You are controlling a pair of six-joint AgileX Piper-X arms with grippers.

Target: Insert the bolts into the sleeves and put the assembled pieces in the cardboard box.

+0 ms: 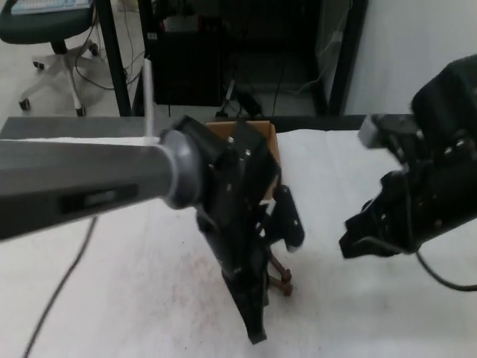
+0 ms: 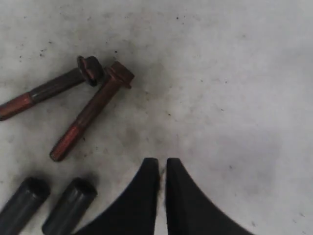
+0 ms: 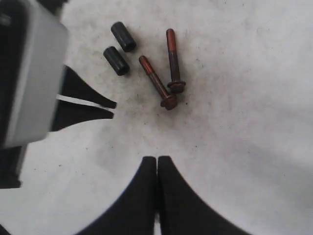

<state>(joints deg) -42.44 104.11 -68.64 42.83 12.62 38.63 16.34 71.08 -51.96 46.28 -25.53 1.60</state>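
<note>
Two rusty brown bolts [image 2: 90, 117] [image 2: 49, 90] lie side by side on the white cloth, heads close together. Two dark cylindrical sleeves [image 2: 71, 205] [image 2: 22, 203] lie just beside them. My left gripper [image 2: 162, 164] hovers over the cloth close to the bolts, shut with nothing between its fingers. My right gripper [image 3: 156, 161] hangs farther off, shut and empty; its view takes in the bolts [image 3: 156, 83] [image 3: 172, 58], the sleeves [image 3: 116, 60] [image 3: 123, 36] and the left gripper [image 3: 113, 108]. The cardboard box [image 1: 261, 134] stands behind the left arm [image 1: 223, 194], mostly hidden.
A white cloth [image 1: 358, 306] covers the bench, speckled with rust around the parts. The right arm [image 1: 425, 194] hangs at the right of the bench. A cable [image 1: 63, 283] trails across the cloth on the left. An office chair [image 1: 52, 37] stands beyond the bench.
</note>
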